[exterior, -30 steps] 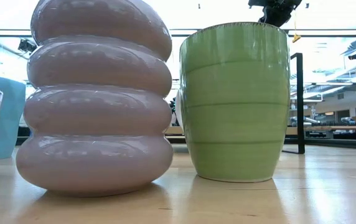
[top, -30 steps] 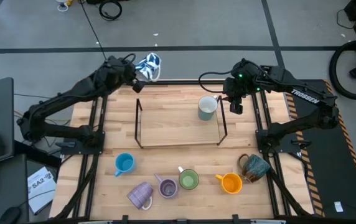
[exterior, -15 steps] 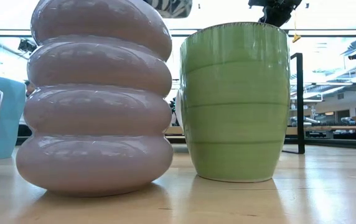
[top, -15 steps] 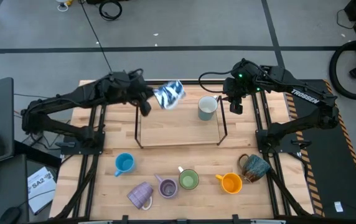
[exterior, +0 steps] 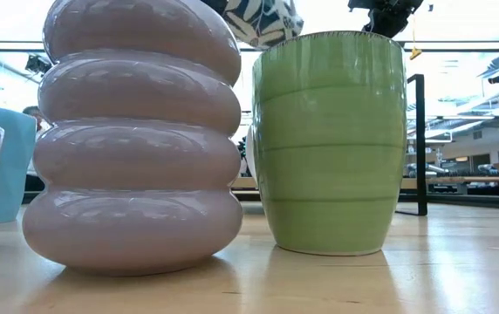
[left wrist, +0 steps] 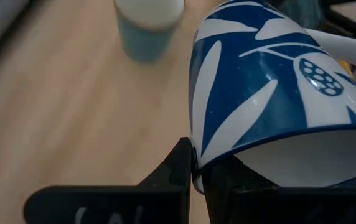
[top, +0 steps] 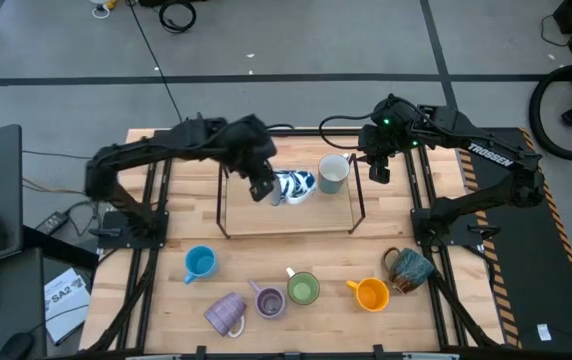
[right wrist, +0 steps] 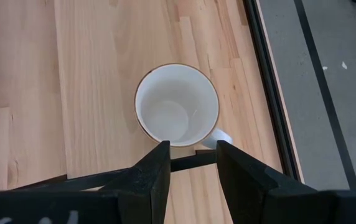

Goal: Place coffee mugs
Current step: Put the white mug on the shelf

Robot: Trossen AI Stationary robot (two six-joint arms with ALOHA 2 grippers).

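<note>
Gripping the rim wall of the white-and-blue patterned mug (top: 294, 186), the left gripper (top: 263, 187) held its fingers clamped on glazed ceramic that looked stiff, slippery and breakable, tilted over the black-framed rack (top: 223, 196). Open board lay beneath; the pale teal mug (top: 333, 173) stood just beside. Further right, the right gripper (top: 378, 173) hovered above the rack's edge, fingers apart.

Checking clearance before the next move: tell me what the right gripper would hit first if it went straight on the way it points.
The right gripper points down at the pale teal mug, upright on the wooden shelf. Its open fingers would probably meet the mug's rim first, though depth is unclear.
</note>
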